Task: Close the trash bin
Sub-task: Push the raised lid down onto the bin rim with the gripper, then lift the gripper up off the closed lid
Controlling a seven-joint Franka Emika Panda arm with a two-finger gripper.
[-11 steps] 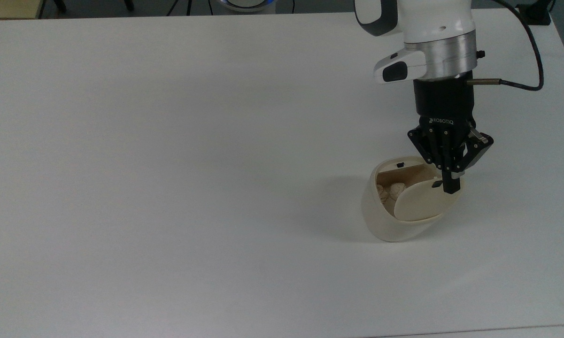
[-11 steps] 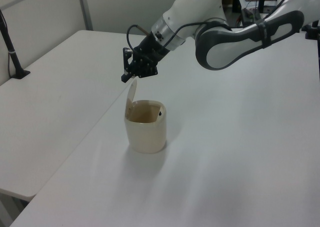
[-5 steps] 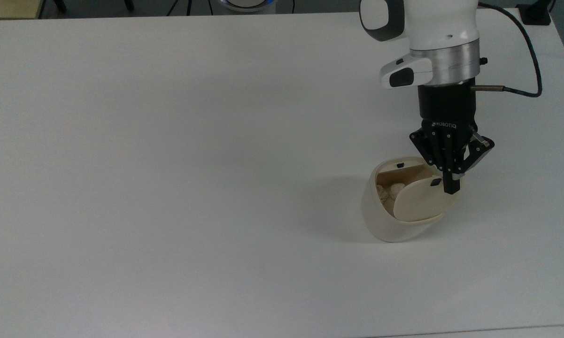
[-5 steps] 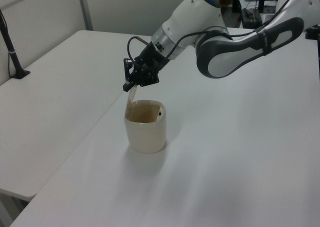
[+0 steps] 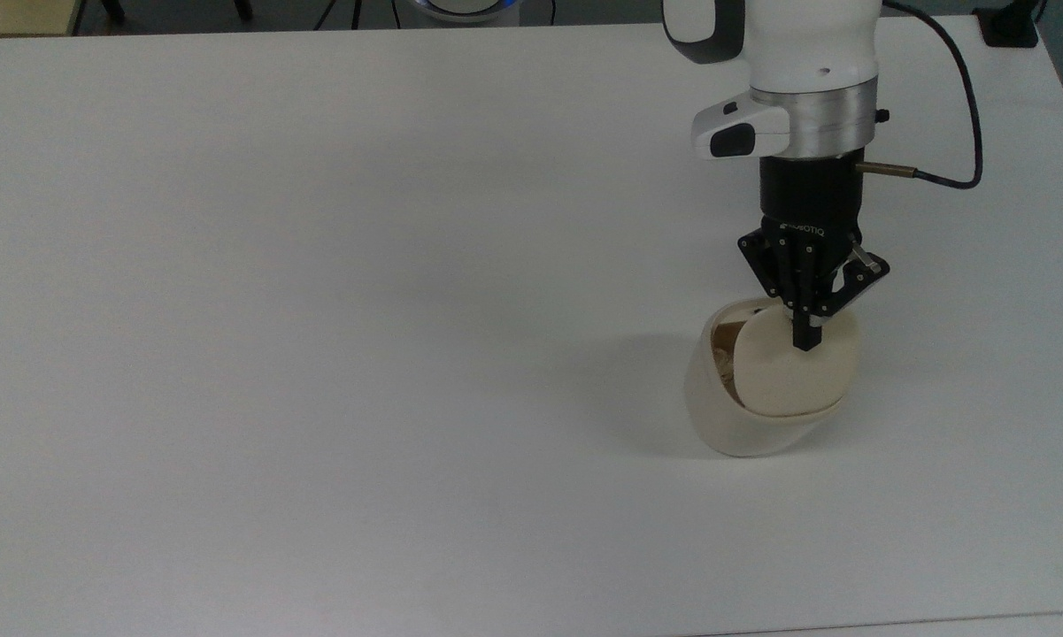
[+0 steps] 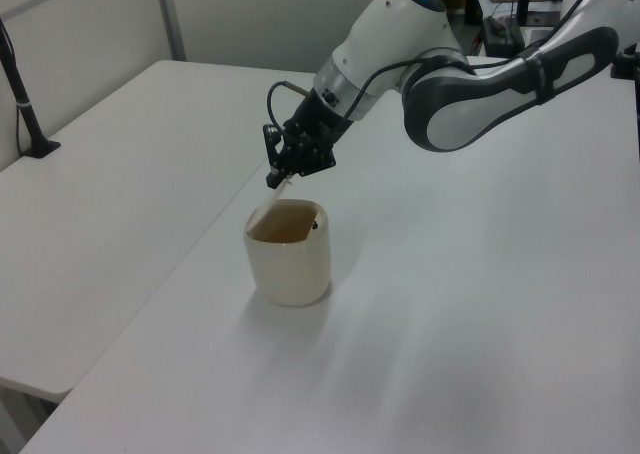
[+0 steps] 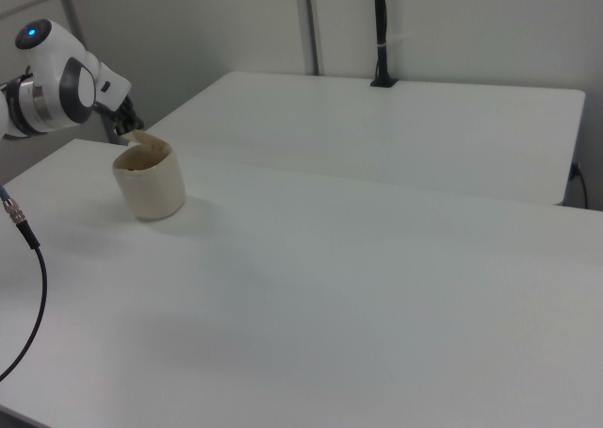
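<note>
White tabletop (image 5: 319, 310) stretches wide around the trash bin (image 5: 743, 416), a small cream-white tub with a rounded, tapered body, which stands toward the top view's right and a little below the middle. Its hinged lid (image 5: 783, 372) is tilted partway down over the opening, leaving a gap on the top view's left where a brownish interior and some pale crumpled matter show. In the left view the lid (image 6: 268, 206) rises at a slant from the rim on the left view's left side, and the bin (image 6: 290, 259) stands upright. My pincer (image 5: 806, 339) points downward with its black fingers drawn together into one narrow tip, and that tip rests against the upper edge of the lid. In the left view my pincer (image 6: 276, 180) reaches the lid's top edge from the left view's upper right. A dark cable (image 5: 956, 115) loops from my wrist. In the right view, the bin (image 7: 151, 181) sits near the right view's left edge, and a second white table (image 7: 396, 126) stands behind, carrying a black pole (image 7: 381, 32).
</note>
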